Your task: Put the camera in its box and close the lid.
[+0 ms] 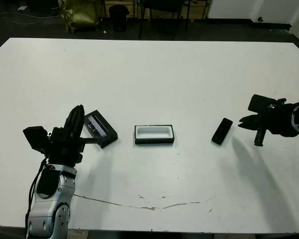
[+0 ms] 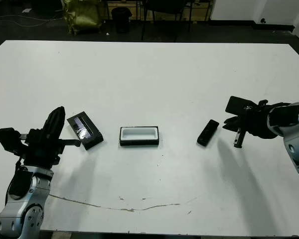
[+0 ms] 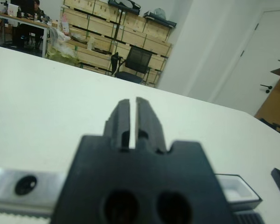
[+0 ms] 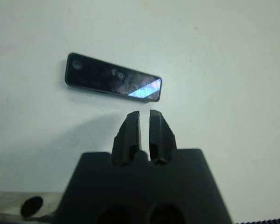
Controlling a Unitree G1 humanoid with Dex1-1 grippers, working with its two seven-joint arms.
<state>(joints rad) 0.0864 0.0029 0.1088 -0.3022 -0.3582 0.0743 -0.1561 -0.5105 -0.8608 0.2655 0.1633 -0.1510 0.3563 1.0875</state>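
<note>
Grasping the camera comes first: it lies flat just beside your right gripper, right of the empty box. Both grippers' fingers are nearly closed and empty, so spread the right pair and straddle its narrow width.

head stereo overhead, wrist views close

White table, thin dark crack line along its near edge. Beyond far edge: dark floor, black chair, black bin, olive-yellow bag. Stacked wooden crates against the wall. Pale walls, white door, cardboard box beside it.
</note>
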